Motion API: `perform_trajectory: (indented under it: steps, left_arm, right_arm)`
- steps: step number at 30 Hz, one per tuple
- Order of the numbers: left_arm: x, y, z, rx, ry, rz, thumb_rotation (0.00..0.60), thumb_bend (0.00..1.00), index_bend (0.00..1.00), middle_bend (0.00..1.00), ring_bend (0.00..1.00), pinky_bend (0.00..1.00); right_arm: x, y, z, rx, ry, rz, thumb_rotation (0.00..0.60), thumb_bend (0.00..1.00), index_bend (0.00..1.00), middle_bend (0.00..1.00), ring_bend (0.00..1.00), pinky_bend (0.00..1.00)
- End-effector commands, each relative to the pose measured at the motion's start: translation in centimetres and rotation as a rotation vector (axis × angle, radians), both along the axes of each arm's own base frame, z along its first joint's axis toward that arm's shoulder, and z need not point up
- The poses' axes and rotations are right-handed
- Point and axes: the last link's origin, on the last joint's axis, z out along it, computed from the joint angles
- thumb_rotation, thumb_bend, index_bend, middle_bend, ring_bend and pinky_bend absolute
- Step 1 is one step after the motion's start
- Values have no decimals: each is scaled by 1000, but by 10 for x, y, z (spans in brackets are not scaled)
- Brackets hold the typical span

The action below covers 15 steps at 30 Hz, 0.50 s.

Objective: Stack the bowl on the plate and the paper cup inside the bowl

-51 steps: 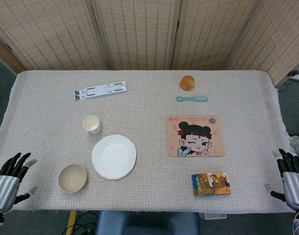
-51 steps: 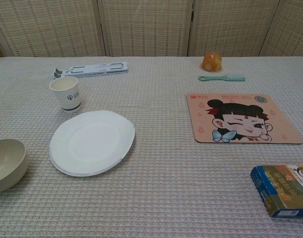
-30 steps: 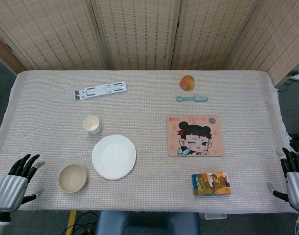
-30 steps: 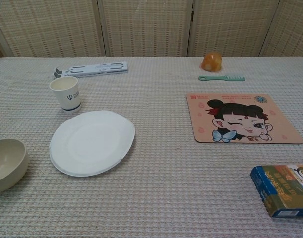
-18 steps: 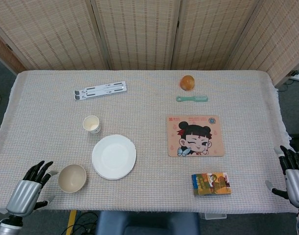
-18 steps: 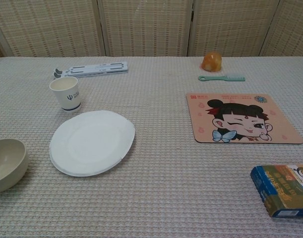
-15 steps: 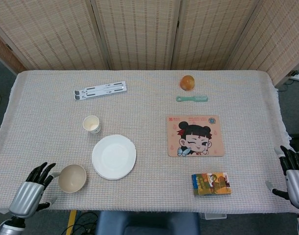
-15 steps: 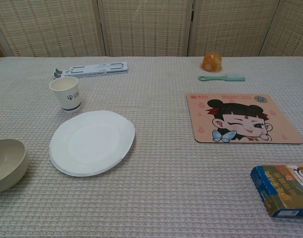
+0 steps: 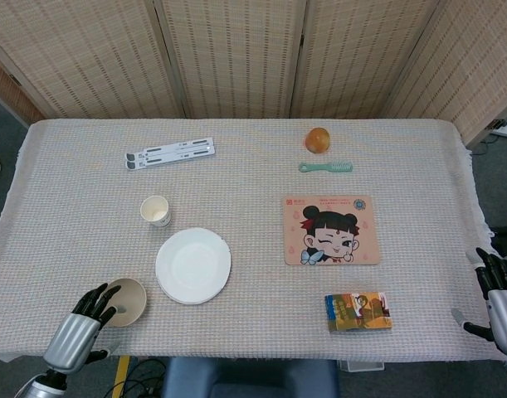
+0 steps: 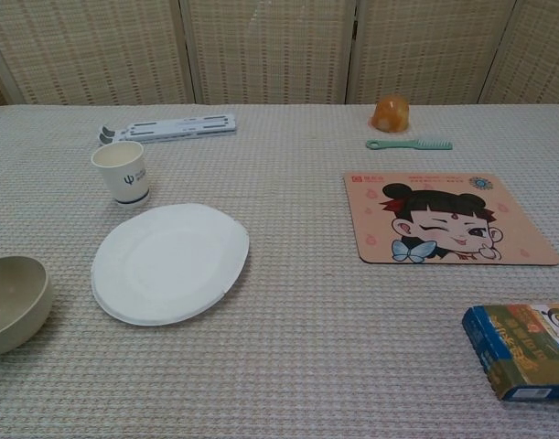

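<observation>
A beige bowl (image 9: 129,299) (image 10: 9,302) sits near the table's front left corner. Just right of it lies a white plate (image 9: 193,265) (image 10: 169,262). A white paper cup (image 9: 156,211) (image 10: 122,172) stands upright beyond the plate. My left hand (image 9: 80,332) hovers at the front edge with its fingers spread, their dark tips over the bowl's near left rim; it holds nothing. My right hand (image 9: 501,300) hangs off the table's front right corner, fingers apart and empty. Neither hand shows in the chest view.
A cartoon mouse pad (image 9: 331,230) lies right of centre, with a printed box (image 9: 358,311) in front of it. At the back are an orange (image 9: 318,139), a green comb (image 9: 326,167) and a white folding stand (image 9: 169,152).
My left hand has moved right along the front edge, from the table's left corner to the bowl's rim. The right hand has barely shifted. The objects have not moved.
</observation>
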Motion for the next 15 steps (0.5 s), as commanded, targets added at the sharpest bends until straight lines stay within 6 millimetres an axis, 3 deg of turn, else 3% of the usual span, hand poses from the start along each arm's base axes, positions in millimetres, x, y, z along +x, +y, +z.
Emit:
perform_trajectory:
  steps: [1, 15]
  left_arm:
    - [2, 3, -5, -7, -8, -15, 600, 225, 375, 116, 0, 162]
    - [-2, 18, -19, -24, -22, -40, 600, 241, 400, 116, 0, 161]
  right_arm:
    - [0, 0, 0, 0, 1, 1, 600, 220, 0, 0, 0, 0]
    - [-1, 1, 3, -8, -2, -1, 600, 221, 0, 0, 0, 0]
